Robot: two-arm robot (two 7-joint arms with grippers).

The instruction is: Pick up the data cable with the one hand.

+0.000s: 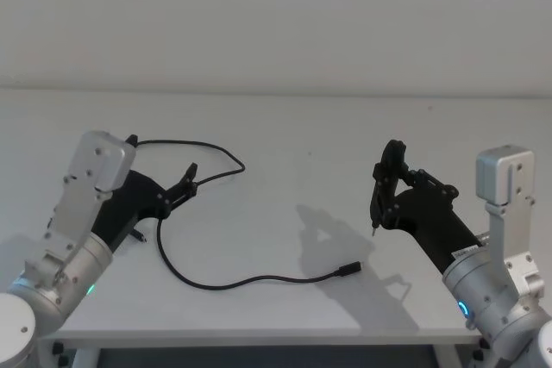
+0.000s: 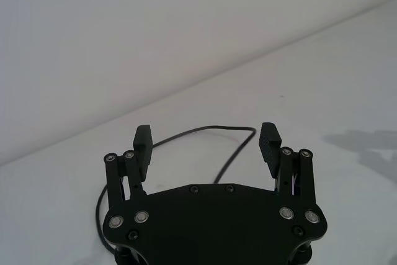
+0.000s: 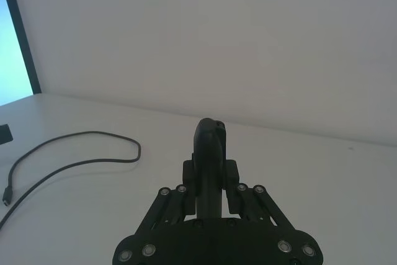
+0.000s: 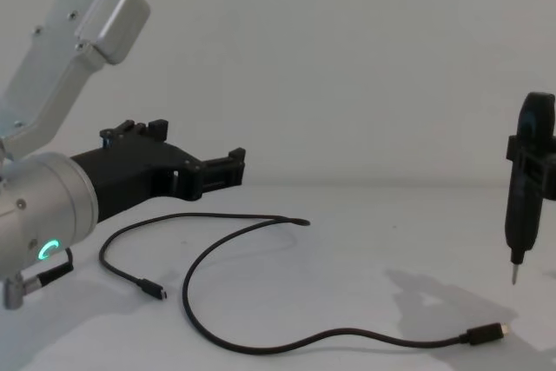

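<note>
Currently: thin black data cable (image 1: 259, 279) lies left-to-right on white table (image 1: 285, 127), looping below my left tool (image 1: 188, 180), fingers apart; right tool (image 3: 209, 184) clamps pin-tipped black probe (image 4: 521, 197).

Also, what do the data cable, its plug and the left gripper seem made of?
Data cable: matte black, probably rubber or soft plastic, as it lies in loose curves. Its plug: black plastic shell, lighter tip, likely metal. Left gripper, open: hard matte black plastic or coated metal, silver screw heads; ribbed pads look rubbery. Right gripper, parked rightward, clamps a pin-tipped tool.
</note>
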